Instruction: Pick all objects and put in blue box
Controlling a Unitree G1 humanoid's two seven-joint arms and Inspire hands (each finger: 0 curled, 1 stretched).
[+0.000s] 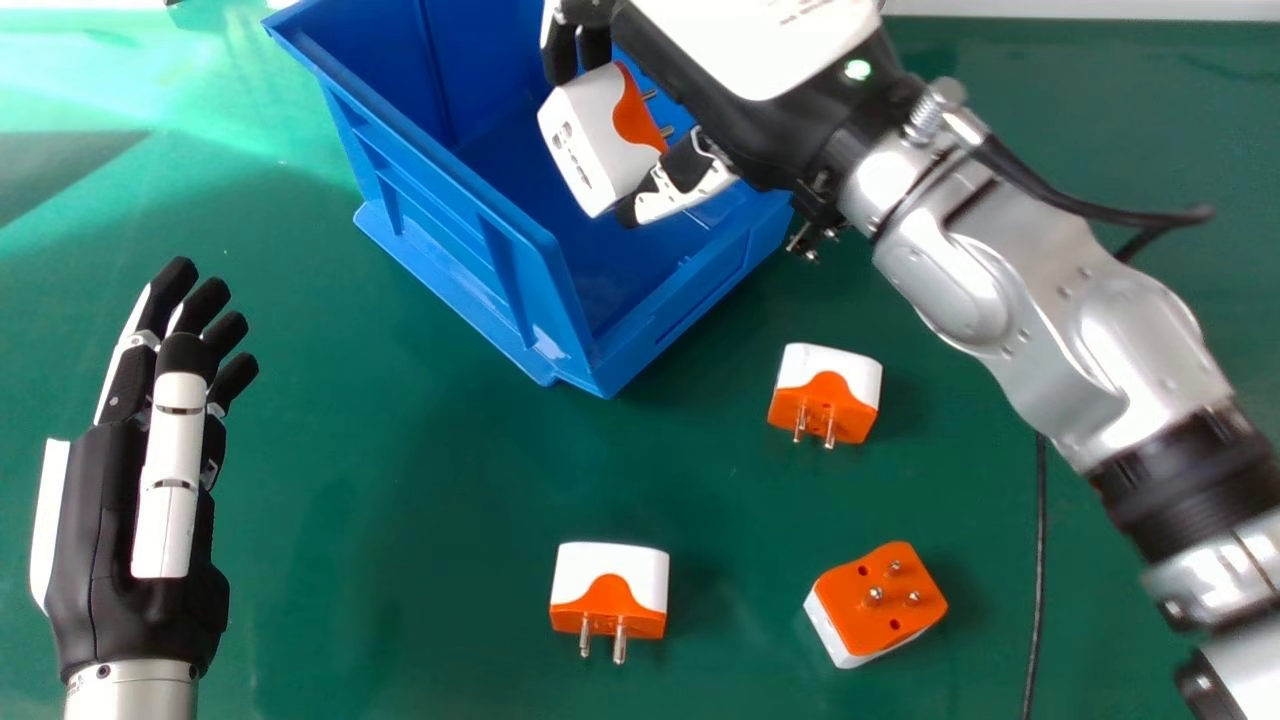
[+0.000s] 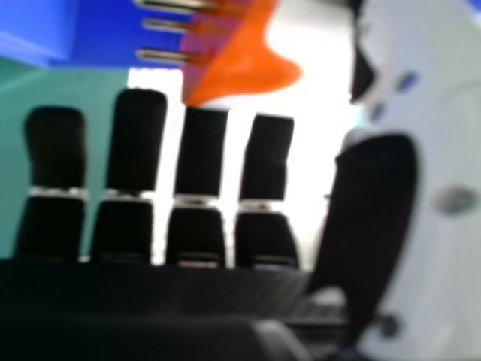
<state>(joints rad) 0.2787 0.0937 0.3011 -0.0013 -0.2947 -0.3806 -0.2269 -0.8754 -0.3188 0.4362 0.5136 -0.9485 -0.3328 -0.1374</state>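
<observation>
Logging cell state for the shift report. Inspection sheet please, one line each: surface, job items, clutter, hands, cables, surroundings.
Surface: green table, bright glare at far left.
Job items: blue box upright; held adapter over its opening; three white-and-orange adapters on the table, near-centre, near-right with pins up, and one right of the box.
Clutter: small dark item cut off at head view's top edge, unidentified.
Hands: right hand pinches an adapter; left hand open, at head view's left.
Cables: dark cable on table at right; another by the right arm.
Surroundings: pale strip beyond table's far edge.
</observation>
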